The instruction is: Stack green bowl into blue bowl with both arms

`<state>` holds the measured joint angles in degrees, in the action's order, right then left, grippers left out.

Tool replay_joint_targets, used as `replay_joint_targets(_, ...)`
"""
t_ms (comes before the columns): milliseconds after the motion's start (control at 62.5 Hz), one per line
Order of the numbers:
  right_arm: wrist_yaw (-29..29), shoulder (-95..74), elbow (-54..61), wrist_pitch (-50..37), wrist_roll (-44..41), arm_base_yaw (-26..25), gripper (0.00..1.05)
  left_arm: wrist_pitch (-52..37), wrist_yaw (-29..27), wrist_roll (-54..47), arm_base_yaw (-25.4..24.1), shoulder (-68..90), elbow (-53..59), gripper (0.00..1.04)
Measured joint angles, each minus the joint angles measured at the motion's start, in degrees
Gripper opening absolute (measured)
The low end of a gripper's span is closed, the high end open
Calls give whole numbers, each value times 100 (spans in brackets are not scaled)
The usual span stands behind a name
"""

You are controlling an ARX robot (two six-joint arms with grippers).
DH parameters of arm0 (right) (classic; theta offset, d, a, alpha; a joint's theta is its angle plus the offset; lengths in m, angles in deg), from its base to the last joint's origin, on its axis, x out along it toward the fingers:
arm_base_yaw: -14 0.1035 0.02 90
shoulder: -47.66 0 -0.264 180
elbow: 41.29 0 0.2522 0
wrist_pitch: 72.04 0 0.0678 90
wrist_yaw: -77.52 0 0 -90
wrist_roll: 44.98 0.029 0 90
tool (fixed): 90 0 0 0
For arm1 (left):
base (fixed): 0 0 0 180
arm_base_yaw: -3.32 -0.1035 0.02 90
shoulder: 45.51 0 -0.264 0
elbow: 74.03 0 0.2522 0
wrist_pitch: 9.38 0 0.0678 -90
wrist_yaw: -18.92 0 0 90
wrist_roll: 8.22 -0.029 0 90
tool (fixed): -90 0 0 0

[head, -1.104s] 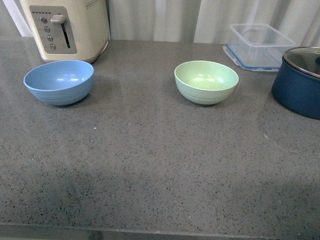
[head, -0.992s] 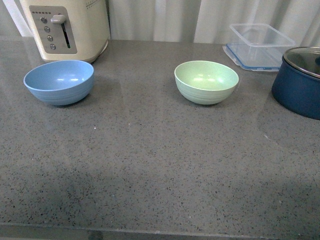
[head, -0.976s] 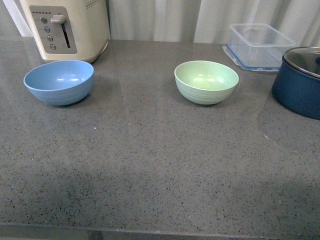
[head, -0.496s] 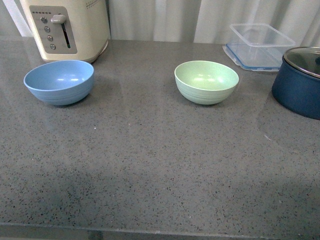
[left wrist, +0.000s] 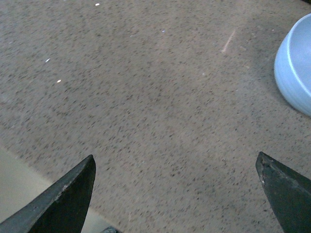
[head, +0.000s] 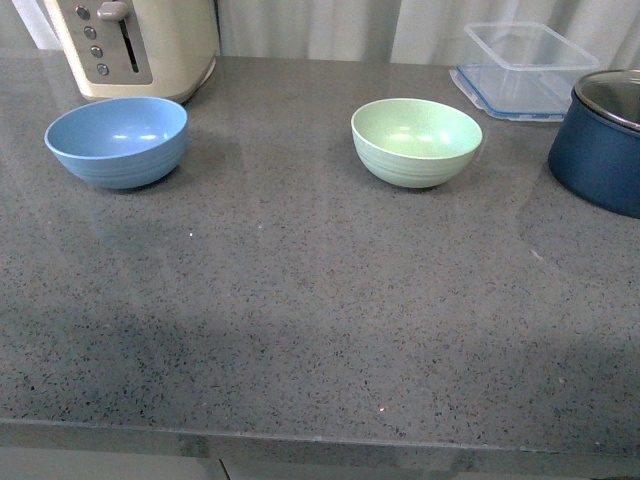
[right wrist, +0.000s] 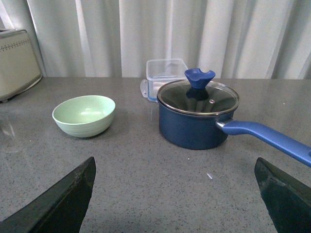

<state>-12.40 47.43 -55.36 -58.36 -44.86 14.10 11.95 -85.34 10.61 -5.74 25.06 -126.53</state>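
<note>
The green bowl [head: 416,141] sits upright on the grey speckled bench [head: 320,300], right of centre, well apart from the blue bowl [head: 116,140], which stands upright at the left, just in front of a cream toaster [head: 135,45]. A clear container [head: 525,65] and a navy pot [head: 600,140] with a lid are to the right of the green bowl. The left hand [left wrist: 175,156] hangs above bare bench near the blue bowl, its fingers spread wide and holding nothing. The right hand [right wrist: 175,160] is likewise wide open and empty, facing the green bowl and the pot.
</note>
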Motion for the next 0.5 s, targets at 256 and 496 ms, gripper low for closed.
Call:
replay_joint_targets(256, 0, 0, 0, 0, 0, 0, 95, -317, 402, -269, 140, 1344, -1016, 98)
replay_joint_targets(496, -2, 0, 0, 0, 2, 0, 95, -426, 525, -433, 306, 2444, -1950, 98)
